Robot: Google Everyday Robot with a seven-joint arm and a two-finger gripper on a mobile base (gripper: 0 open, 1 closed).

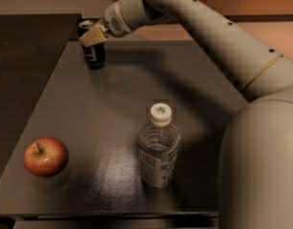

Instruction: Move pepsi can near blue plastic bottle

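The pepsi can [94, 54] is dark with a silver top and stands upright at the far left of the dark table [112, 104]. My gripper [90, 35] is at the can's top, its tan fingers [92, 37] closed on the upper part of the can. The blue plastic bottle [159, 151], clear and ribbed with a white cap bearing a green mark, stands upright near the front middle of the table, well apart from the can. The arm reaches in from the right, passing over the table's back edge.
A red apple [45, 156] lies at the front left of the table. My large grey arm housing [260, 166] fills the right side, close beside the bottle. The table's front edge [112, 211] runs just below the bottle and apple.
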